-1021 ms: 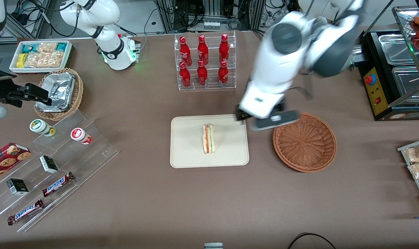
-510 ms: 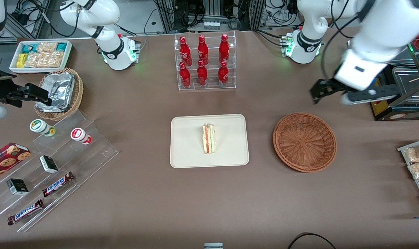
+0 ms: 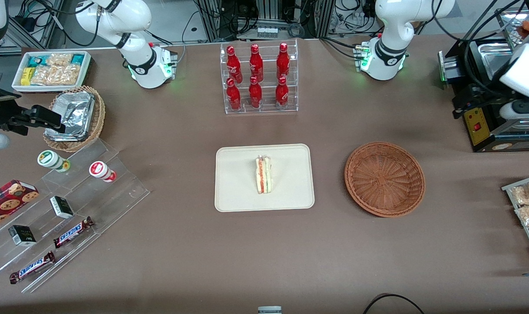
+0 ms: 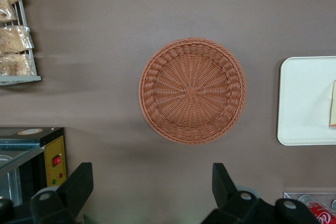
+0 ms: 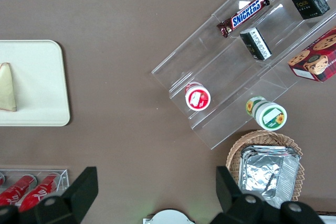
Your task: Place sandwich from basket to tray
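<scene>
Pincer (image 4: 149, 190) empty, jaws spread wide, raised high over table near working arm's end. Basket (image 4: 192, 89) off to one side of pincer, nothing in it. Tray (image 3: 264, 177) farther off toward parked arm's end; sandwich (image 3: 263, 175) lies on tray middle. Judgement: placing step done, arm in retreat. Next move: park only, no grasp needed.

Sandwich (image 3: 263, 175) on the tray (image 3: 238, 192), basket (image 3: 384, 179) beside it, gripper (image 3: 467, 101) toward the working arm's end.
</scene>
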